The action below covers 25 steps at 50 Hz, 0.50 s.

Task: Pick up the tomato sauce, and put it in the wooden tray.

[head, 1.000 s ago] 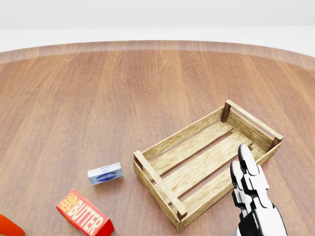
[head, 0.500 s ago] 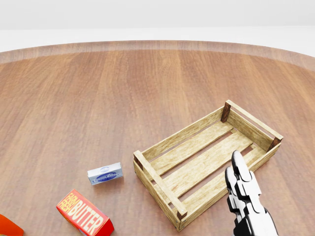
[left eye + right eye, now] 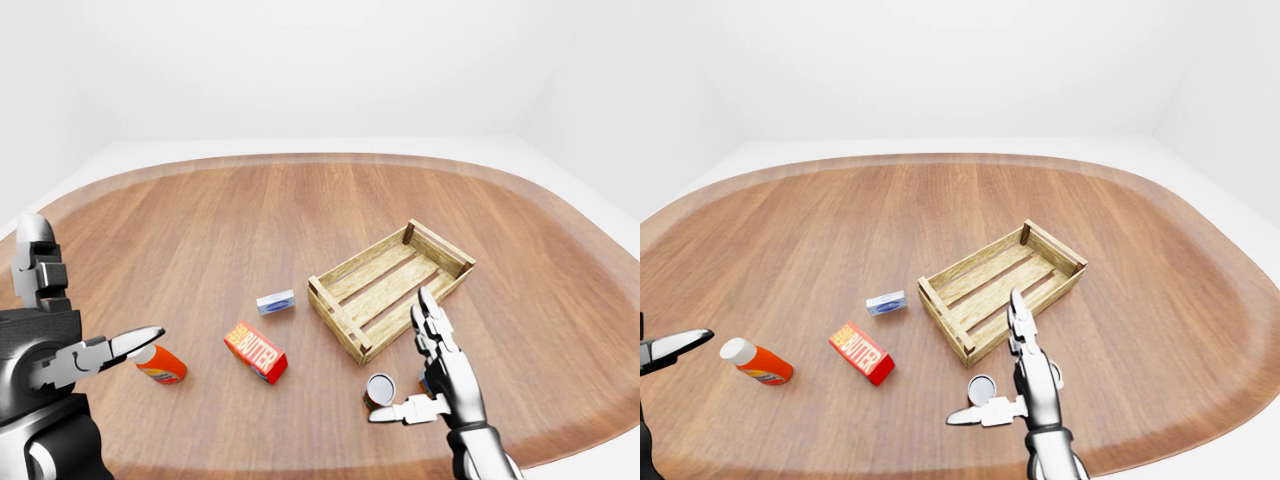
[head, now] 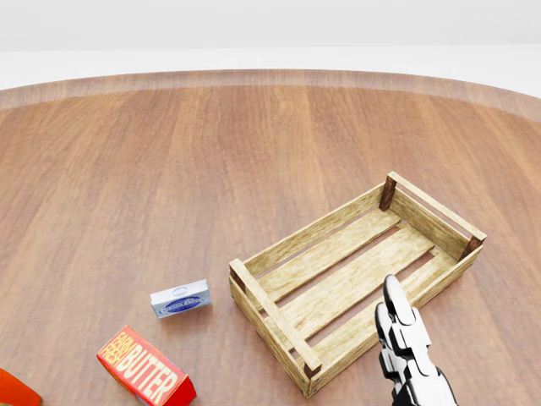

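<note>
The tomato sauce (image 3: 982,388), a small can with a light top, stands upright on the wooden table (image 3: 200,230), just below the near corner of the wooden tray (image 3: 390,287) in the eye views and outside it. The right hand (image 3: 432,375) is open: its long fingers (image 3: 430,315) point up toward the tray, and its thumb extends left, directly below the can and close to it, with no finger closed round the can. Contact between thumb and can cannot be determined. The tray lies tilted across the table at the right of centre, with nothing visible inside it. Left of the tray are a small blue-and-white box (image 3: 275,301), a red butter box (image 3: 256,351) and an upright orange bottle with a white cap (image 3: 757,363). The left hand (image 3: 75,350) is raised at the left edge of the left-eye view, open, with one fingertip pointing right just above the bottle's cap.
</note>
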Available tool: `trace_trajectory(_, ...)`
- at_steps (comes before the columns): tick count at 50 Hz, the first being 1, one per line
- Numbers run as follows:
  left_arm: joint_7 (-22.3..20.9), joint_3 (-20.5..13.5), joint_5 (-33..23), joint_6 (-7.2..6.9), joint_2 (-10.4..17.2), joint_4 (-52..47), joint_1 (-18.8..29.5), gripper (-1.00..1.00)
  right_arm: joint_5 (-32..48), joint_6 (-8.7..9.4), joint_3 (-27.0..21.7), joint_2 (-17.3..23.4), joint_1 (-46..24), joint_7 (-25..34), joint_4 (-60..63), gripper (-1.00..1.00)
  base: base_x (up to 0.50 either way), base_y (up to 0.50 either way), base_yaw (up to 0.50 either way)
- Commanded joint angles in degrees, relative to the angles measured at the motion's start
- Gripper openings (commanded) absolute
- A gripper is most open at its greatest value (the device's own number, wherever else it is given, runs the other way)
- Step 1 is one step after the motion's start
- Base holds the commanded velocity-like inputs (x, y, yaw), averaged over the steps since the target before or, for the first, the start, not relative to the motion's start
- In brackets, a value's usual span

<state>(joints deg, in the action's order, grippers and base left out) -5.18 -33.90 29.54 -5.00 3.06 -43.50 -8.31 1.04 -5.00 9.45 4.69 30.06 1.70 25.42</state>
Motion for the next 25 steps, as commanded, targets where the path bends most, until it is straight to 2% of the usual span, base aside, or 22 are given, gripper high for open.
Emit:
trace_trajectory(1,0.0,-0.02,0.03,0.0,-0.01,-0.05,-0.02,0.92,0.24,0.0,0.91,0.44,-0.24,-0.58,-2.13,1.0,0.0,0.0,0.0)
trace_trajectory(25,-0.19,0.25,-0.27,0.0,-0.27,-0.46,-0.26,0.92,0.94,0.0,2.71,1.24,-0.25,-1.81,-6.16,1.0,0.0,0.0,0.0)
